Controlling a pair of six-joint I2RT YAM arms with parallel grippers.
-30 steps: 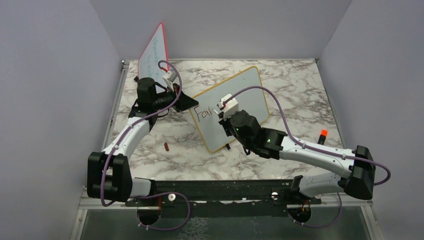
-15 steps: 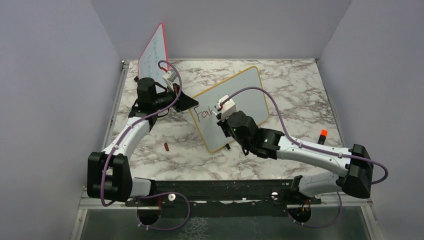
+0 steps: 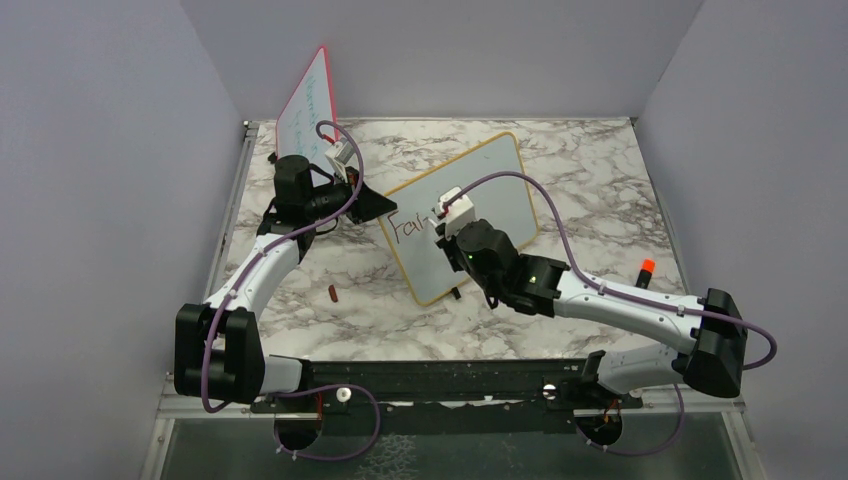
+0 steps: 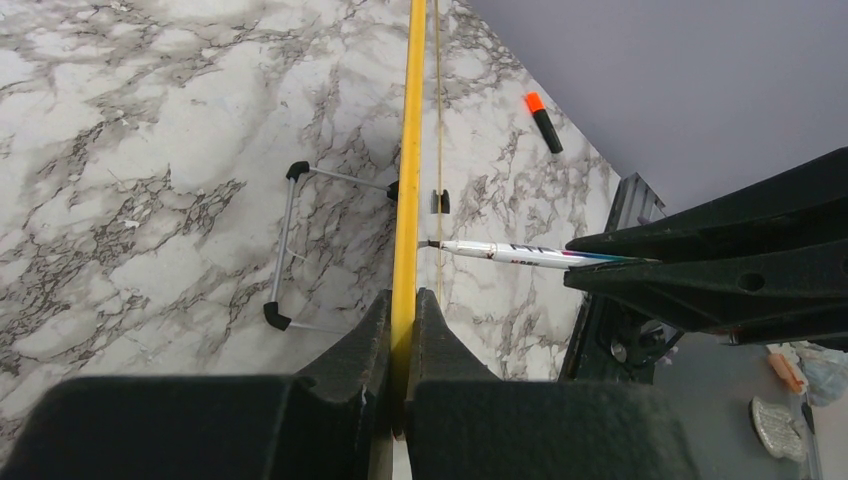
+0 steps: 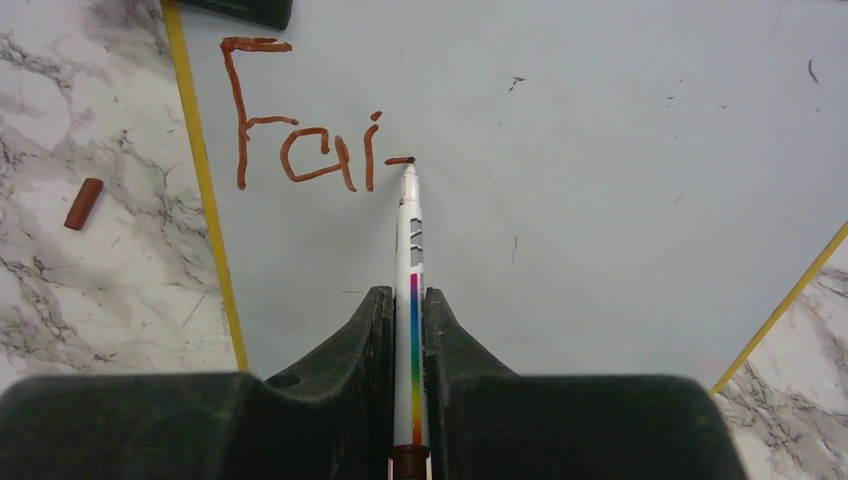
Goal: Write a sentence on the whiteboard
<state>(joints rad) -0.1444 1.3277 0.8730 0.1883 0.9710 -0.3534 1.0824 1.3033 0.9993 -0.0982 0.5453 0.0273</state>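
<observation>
- red-brown ink on the whiteboard (image 5: 620, 130) spells "fai", with a capital f and a short dash just after the i. that is all of the sentence (image 5: 300, 130) you have down.
- the dash looks like the first stroke of the next letter. i judge you are partway through the first word, with the rest of it and every later word left to write.
- your right gripper (image 5: 408, 300) is closed narrow on a white marker (image 5: 411, 240). the barrel runs straight out between the fingers, and the tip touches the right end of that dash.
- your left gripper (image 4: 403, 310) is pinched shut on the whiteboard's yellow edge, which should steady it.
- the whiteboard sits mid-way across the marble table (image 3: 600, 170), turned at an angle between your two arms and propped on a wire stand (image 4: 285, 245).
- the marker carries a rainbow stripe and some dark print, but the print is too small to read and no brand can be made out.
- the red-framed board (image 3: 310, 100) at the far left shows faint greenish writing that you cannot read from here.
- a red-brown cap (image 5: 83, 203) lies on the table just left of the whiteboard.
- an orange-capped marker (image 3: 645, 270) lies well apart to the right.
</observation>
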